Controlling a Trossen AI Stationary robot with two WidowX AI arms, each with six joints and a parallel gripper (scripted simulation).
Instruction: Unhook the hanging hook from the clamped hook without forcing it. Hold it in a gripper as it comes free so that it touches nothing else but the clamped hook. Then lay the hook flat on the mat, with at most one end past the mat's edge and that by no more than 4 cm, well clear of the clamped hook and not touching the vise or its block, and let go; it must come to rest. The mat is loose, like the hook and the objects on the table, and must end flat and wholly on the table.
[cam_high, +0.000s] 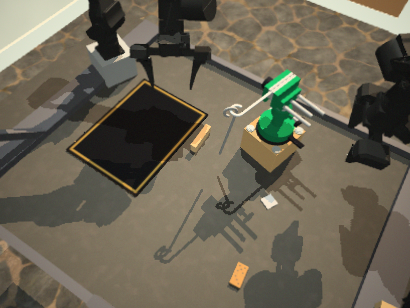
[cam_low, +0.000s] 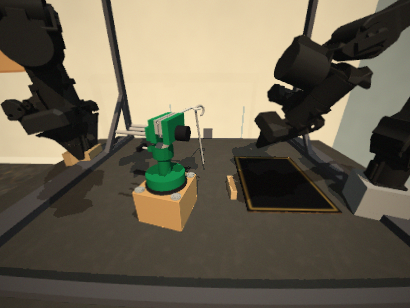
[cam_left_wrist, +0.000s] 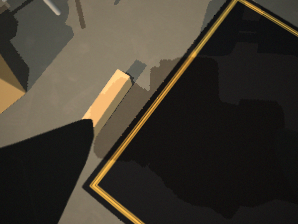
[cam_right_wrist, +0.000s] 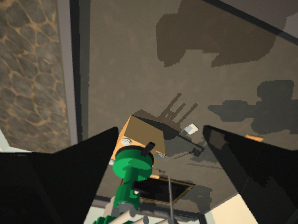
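A green vise (cam_high: 279, 107) stands on a wooden block (cam_high: 267, 145) and clamps a grey hook (cam_high: 250, 106) that points toward the mat. A second thin hook (cam_high: 226, 132) hangs from its curled end; it also shows in the exterior view (cam_low: 201, 137). The black mat (cam_high: 137, 134) with a yellow border lies flat at the left. My left gripper (cam_high: 170, 86) is open and empty above the mat's far corner. My right gripper (cam_right_wrist: 160, 130) is open and empty, high up and to the right of the vise (cam_right_wrist: 131, 170).
A small wooden bar (cam_high: 200, 137) lies beside the mat's right edge, also in the left wrist view (cam_left_wrist: 107, 102). A white chip (cam_high: 269, 201) and an orange tile (cam_high: 239, 274) lie on the table nearer the front. Raised rails run along the table's edges.
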